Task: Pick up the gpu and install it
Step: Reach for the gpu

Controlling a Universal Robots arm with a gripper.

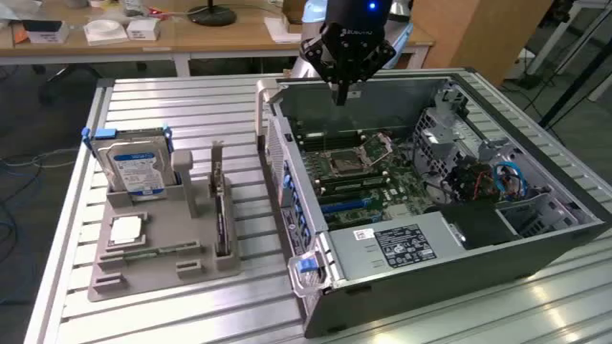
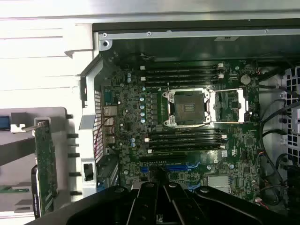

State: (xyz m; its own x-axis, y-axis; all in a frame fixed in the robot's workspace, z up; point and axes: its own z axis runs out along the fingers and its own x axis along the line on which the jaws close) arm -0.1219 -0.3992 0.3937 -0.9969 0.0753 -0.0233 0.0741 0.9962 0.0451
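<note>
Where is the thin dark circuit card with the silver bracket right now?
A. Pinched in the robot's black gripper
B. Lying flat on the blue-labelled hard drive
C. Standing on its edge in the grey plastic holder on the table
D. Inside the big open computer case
C: the thin dark circuit card stands on edge in a slot of the grey plastic holder, while the shut black gripper hangs empty over the open computer case.

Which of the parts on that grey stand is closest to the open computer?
The gpu, the thin dark card standing on edge; the blue-labelled hard drive sits farther away.
</note>
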